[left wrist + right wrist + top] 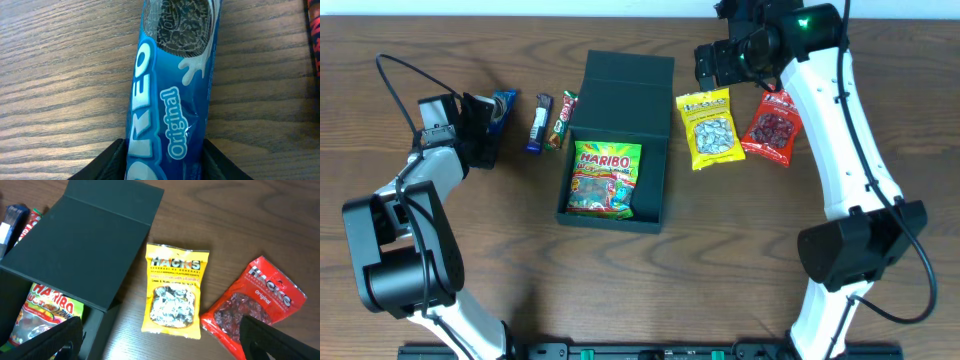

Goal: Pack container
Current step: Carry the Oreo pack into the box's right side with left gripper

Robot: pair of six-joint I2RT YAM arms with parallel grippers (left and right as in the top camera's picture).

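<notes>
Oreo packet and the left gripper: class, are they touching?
Touching. The left wrist view shows the left gripper clamping the Oreo packet, a finger against each side.

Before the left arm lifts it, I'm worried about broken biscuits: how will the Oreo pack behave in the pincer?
The Oreo pack is a long rounded tube: probably stiff, yet apt to roll if released. Its glossy wrapper looks slippery. The left pincer clamps one end, so hard squeezing may crack biscuits.
</notes>
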